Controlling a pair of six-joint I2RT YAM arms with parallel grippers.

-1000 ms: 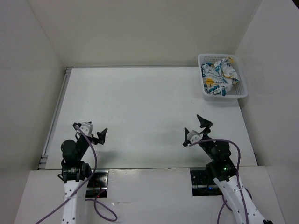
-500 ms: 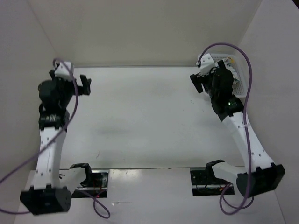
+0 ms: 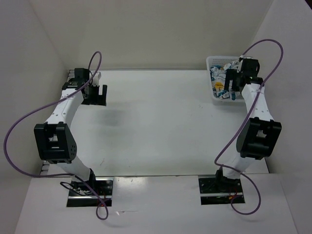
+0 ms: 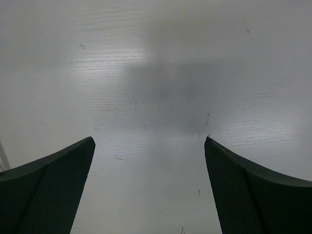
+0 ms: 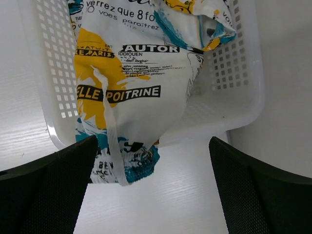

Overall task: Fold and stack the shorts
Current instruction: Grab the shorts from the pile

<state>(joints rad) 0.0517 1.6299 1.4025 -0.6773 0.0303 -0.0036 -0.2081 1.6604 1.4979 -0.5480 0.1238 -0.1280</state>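
A second ago we held both arms folded low by their bases at the near edge. Now our black two-finger left gripper has reached out over the far left corner of the white table. Our black two-finger right gripper has travelled to hang above the white mesh plastic basket, hiding part of the teal-and-yellow printed white fabric shorts.

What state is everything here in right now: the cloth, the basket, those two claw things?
Printed white fabric shorts: crumpled, unfolded, lying in the basket, one end spilling over its rim.
White mesh plastic basket: upright, holding the shorts.
Left gripper: open, empty, over the white table.
Right gripper: open, empty, above the shorts.
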